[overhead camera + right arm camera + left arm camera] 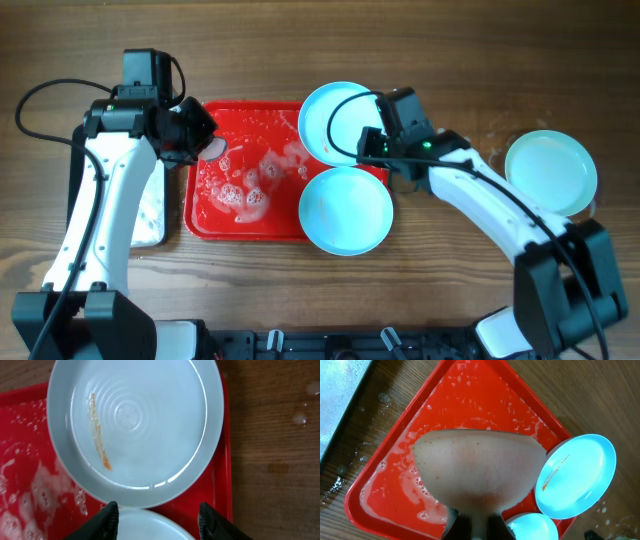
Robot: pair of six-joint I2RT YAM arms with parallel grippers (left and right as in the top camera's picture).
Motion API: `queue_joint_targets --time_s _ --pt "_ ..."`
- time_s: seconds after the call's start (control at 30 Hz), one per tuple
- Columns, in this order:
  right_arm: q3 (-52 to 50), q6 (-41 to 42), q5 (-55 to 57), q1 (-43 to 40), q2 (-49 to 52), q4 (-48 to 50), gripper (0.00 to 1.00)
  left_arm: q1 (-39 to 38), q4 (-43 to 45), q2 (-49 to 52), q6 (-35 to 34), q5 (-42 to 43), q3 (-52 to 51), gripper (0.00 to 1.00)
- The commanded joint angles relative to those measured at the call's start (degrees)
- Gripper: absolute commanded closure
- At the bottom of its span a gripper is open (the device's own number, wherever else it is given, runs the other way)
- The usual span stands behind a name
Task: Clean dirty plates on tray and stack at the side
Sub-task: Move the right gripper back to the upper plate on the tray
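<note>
No readable text, label, brand, number or sign shows in any view.

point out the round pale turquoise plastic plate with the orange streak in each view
Overhead: plate top centre, on the bright red rectangular plastic tray's upper right corner.
Left wrist: right side, beside the tan sponge.
Right wrist: fills the upper frame, above the jaws.
Shared landmark: the foamy tray beneath it.

Red tray (pixel 200 215) w/ white foam
</note>
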Motion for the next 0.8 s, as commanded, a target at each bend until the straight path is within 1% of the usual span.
queue_joint_targets --time_s 0.0,0.07,0.1,0.17,0.3,0.5,0.57,0.63,0.77 --pt "1.2 0.4 3.6 0.0 3.8 0.9 0.53 -0.2 0.2 0.4 0.9 0.0 -0.4 0.96" --pt "1.2 0.4 3.6 0.0 4.2 1.2 0.61 -0.2 0.2 0.4 0.9 0.0 -0.4 0.96" --pt "1.2 0.5 3.8 0.0 4.2 1.5 0.61 -0.2 0.2 0.4 0.9 0.0 -0.4 0.96" --pt "1.2 1.7 5.1 0.0 4.6 1.7 0.65 -0.2 0.2 0.4 0.9 0.0 -0.4 0.96" --pt "1.4 2.3 4.6 0.0 7.9 3.0 0.65 -0.2 0.2 0.4 0.9 0.0 -0.4 0.96" --pt "1.8 3.0 4.6 -0.3 9.1 3.2 0.66 -0.2 0.3 0.4 0.9 0.0 -0.4 0.96" --pt "1.9 3.0 4.3 -0.4 9.5 3.3 0.68 -0.2 0.3 0.4 0.9 0.0 -0.4 0.96" --pt "2.4 2.8 3.7 -0.5 9.9 3.2 0.75 -0.2 0.4 0.4 0.9 0.0 -0.4 0.96" --pt "4.5 1.2 4.7 -0.5 11.6 3.5 0.75 -0.2 0.5 0.4 0.9 0.0 -0.4 0.96"
